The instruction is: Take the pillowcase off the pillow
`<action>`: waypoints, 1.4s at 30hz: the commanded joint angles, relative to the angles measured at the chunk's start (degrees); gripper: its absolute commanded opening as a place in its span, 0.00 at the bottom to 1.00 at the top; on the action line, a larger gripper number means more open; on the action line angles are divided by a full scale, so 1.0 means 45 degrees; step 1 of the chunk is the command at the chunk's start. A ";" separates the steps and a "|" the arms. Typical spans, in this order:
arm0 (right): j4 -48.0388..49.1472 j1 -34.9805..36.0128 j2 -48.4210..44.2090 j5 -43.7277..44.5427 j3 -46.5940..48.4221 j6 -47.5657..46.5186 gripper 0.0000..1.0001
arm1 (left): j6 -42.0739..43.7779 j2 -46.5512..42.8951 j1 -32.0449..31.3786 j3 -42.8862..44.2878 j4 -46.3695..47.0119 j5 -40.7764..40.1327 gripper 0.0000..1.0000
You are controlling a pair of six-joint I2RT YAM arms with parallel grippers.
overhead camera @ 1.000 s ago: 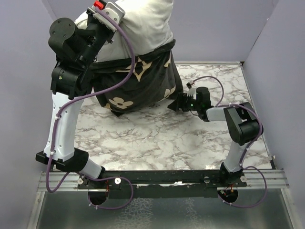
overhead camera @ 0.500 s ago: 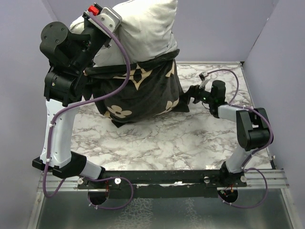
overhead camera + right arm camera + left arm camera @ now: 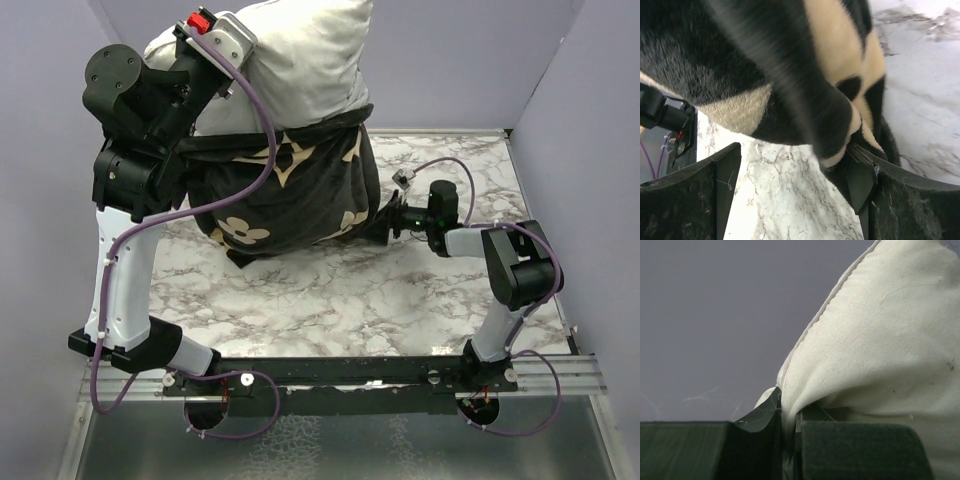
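Observation:
The white pillow [image 3: 300,60] hangs high at the back left, its lower half still inside the black flower-printed pillowcase [image 3: 300,190], whose bottom hangs above the table. My left gripper [image 3: 222,80] is shut on a pinched fold at the pillow's edge; in the left wrist view the gripper [image 3: 789,440] clamps the white pillow fabric [image 3: 880,340]. My right gripper [image 3: 385,218] sits low at the pillowcase's lower right corner. In the right wrist view the gripper [image 3: 795,185] is open, jaws wide apart, with the pillowcase [image 3: 790,65] hanging over it and brushing the right finger [image 3: 860,185].
The marble table [image 3: 330,290] spreads in front of the pillowcase. Purple walls [image 3: 590,120] close in the back and both sides. A metal rail [image 3: 560,375] with the arm bases runs along the near edge.
My left arm has shifted the pillow slightly to the left. My right gripper swung away to the right, then came back to the pillowcase's lower right corner.

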 commanded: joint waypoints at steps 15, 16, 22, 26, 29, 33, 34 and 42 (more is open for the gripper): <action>-0.1111 0.0614 -0.0704 0.4968 0.0707 -0.2361 0.87 | 0.0269 -0.0689 0.0006 0.1837 0.3377 0.0035 0.00; -0.1311 0.0616 -0.0799 0.5117 0.0858 -0.2687 0.88 | 0.0296 -0.0701 0.0004 0.1883 0.3372 0.0059 0.00; -0.2867 0.0600 -0.0565 0.4983 0.1662 -0.4357 0.93 | 0.0375 -0.0671 0.0008 0.1980 0.3387 0.0058 0.00; -0.3247 0.0597 -0.0012 0.3941 0.1849 -0.4672 0.91 | 0.0510 -0.0597 -0.0001 0.2164 0.3445 -0.0019 0.00; -0.3178 0.0597 0.0406 0.3091 0.1934 -0.4192 0.80 | 0.0590 -0.0549 0.0000 0.2243 0.3545 -0.0137 0.00; -0.2387 0.0597 0.0418 0.2815 0.1286 -0.3393 0.43 | 0.0626 -0.0511 0.0010 0.2170 0.3826 -0.0291 0.00; -0.2301 0.0597 0.0396 0.2924 0.1136 -0.3299 0.30 | 0.0624 -0.0498 -0.0005 0.2125 0.3950 -0.0344 0.00; -0.2584 0.0527 0.0355 0.4353 0.1474 -0.1413 0.01 | 0.1267 -0.0144 -0.0006 0.2032 0.5592 -0.1262 0.00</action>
